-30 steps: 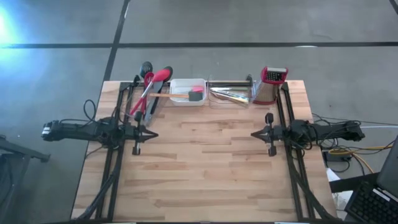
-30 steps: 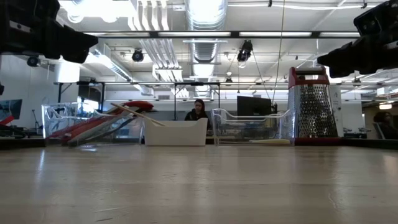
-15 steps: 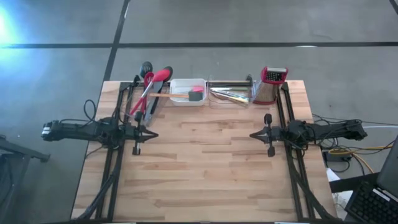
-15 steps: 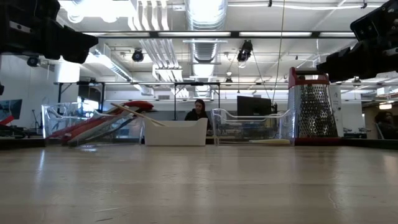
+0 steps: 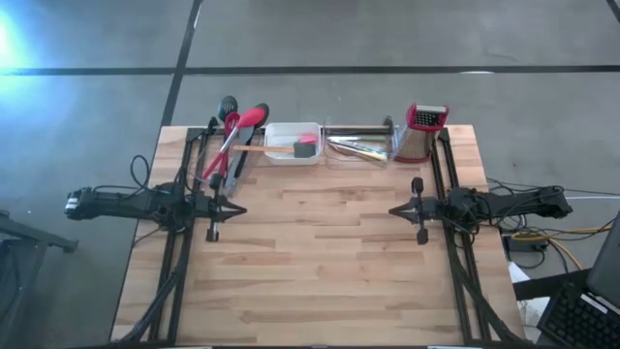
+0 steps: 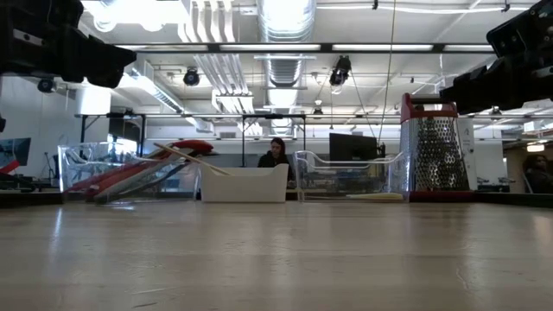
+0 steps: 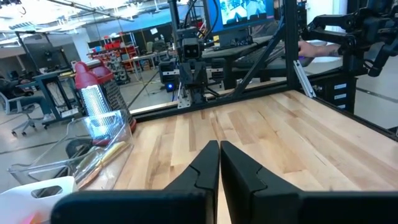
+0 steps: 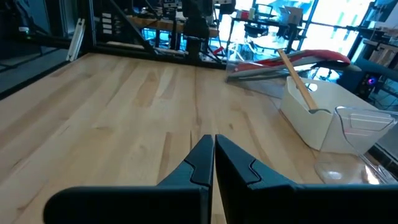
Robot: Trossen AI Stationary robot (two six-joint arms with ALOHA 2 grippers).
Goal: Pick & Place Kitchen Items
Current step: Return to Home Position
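On my left, the left arm lies low along the table's (image 5: 320, 262) left side, and the left gripper (image 5: 232, 208) hangs over bare wood near the middle of that side. From its wrist camera I see its two fingers (image 7: 205, 163) pressed together with nothing between them.

Along the far edge, furthest left, sits the clear bin on the left (image 5: 215, 165). The long-handled spoons and spatulas (image 5: 235, 141) are piled in it, red and black, with their heads leaning out over its far rim. In the low view they lie slanted inside it.

Next to it is the white bin (image 5: 281, 133). It holds a wooden-handled spatula (image 5: 262, 148), whose handle leans out over the rim toward the left bin.

Just beside that comes the clear bin on the right (image 5: 373, 160), with the knives (image 5: 354, 147) lying flat in it. The grater (image 5: 421, 131) stands upright at the end of the row, near that bin.

The right gripper (image 5: 394, 208) sits over bare wood on the right, facing the left one across the table. Its fingers (image 8: 200, 155) are also closed on nothing.

Far behind the white bin, the low view shows a person (image 6: 276, 152) in the room.
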